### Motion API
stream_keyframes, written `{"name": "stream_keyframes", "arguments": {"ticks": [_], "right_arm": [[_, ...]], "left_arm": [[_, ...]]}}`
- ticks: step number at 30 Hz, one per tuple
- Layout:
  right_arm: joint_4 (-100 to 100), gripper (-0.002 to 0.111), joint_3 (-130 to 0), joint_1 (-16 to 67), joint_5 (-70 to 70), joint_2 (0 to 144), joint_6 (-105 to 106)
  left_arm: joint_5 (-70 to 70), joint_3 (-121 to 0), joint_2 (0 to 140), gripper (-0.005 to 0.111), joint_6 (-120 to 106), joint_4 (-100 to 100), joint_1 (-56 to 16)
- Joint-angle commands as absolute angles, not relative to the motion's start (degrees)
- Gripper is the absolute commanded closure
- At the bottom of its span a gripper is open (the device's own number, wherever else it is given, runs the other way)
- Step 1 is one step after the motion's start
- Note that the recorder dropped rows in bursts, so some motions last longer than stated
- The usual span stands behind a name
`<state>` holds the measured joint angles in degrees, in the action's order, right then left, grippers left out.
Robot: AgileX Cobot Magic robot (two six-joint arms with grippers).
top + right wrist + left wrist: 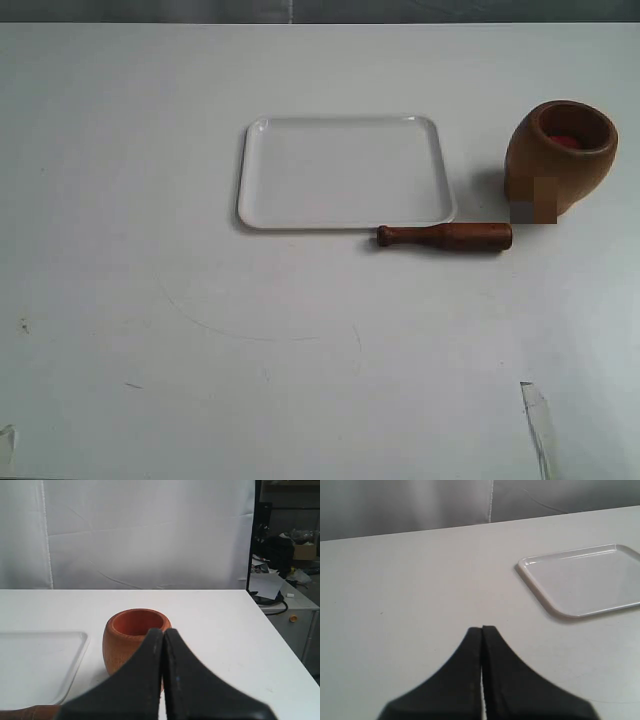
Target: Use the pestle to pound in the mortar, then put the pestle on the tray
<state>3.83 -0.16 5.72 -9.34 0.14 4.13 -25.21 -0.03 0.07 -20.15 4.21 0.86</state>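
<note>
The light-brown wooden mortar stands at the right of the white table, its reddish inside showing. The dark reddish-brown pestle lies flat just in front of the tray's near right corner. The white tray rests in the middle, nothing on it. Neither gripper shows in the exterior view. In the left wrist view my left gripper is shut and empty over bare table, the tray off to one side. In the right wrist view my right gripper is shut and empty, short of the mortar; a pestle end and the tray show.
A small clear scrap lies near the table's front right edge. The table's right edge drops off beside the mortar, with clutter and a cabinet beyond. A white curtain hangs behind the table.
</note>
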Motion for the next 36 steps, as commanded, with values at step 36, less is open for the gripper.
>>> {"name": "stream_keyframes", "arguments": {"ticks": [36], "right_arm": [[6.40,0.108,-29.34,5.48,-11.31,2.66,11.42]], "left_arm": [[-25.03,0.00,0.00,0.107,-19.68,3.79,0.42]]}}
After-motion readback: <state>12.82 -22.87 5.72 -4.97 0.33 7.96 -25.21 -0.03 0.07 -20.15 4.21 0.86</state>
